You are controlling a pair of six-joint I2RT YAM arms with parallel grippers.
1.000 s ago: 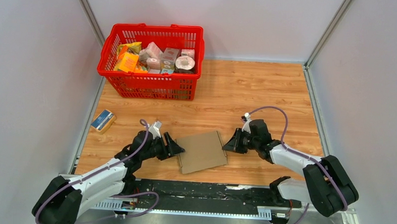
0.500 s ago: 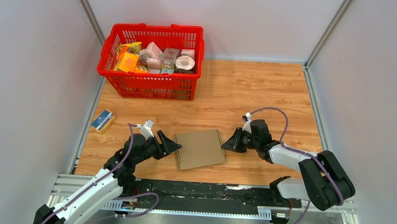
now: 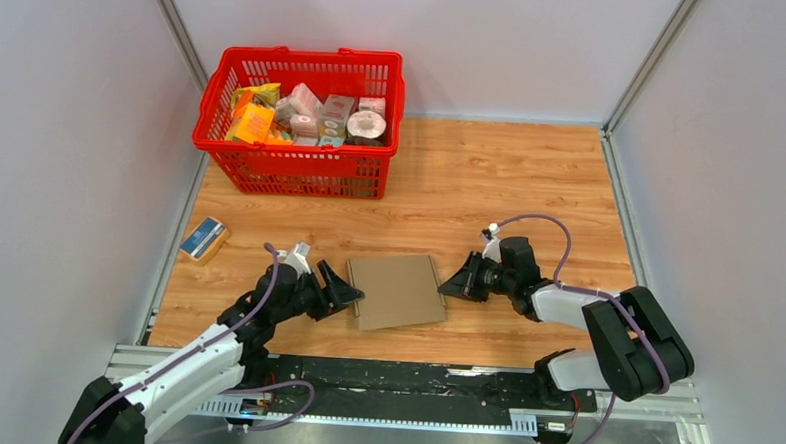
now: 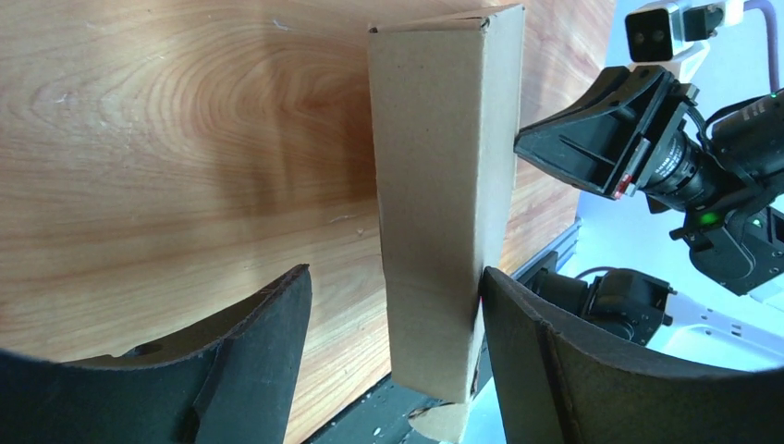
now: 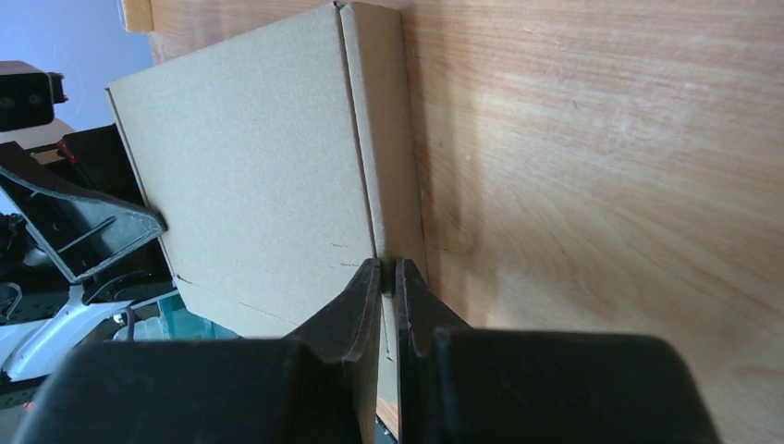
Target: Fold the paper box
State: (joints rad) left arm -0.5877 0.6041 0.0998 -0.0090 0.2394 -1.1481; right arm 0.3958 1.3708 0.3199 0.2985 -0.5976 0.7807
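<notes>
The paper box (image 3: 396, 290) is plain brown cardboard, folded flat and closed, lying on the wooden floor between my two grippers. My left gripper (image 3: 351, 292) is open at the box's left edge. In the left wrist view the box (image 4: 444, 185) stands between the spread jaws of that gripper (image 4: 393, 282) and touches the right finger (image 4: 518, 324). My right gripper (image 3: 453, 284) is at the box's right edge. In the right wrist view that gripper (image 5: 388, 268) is pinched on the narrow side strip (image 5: 388, 139) next to the top panel (image 5: 250, 166).
A red basket (image 3: 301, 173) full of printed grocery boxes stands at the back left. A small blue-and-tan packet (image 3: 204, 239) lies by the left wall. Grey walls close in the left, right and back. The black base rail (image 3: 402, 378) runs along the near edge.
The left gripper has drawn back a little and then come in again onto the box's left edge. The box has turned slightly squarer. The right gripper has stayed at the right edge.
</notes>
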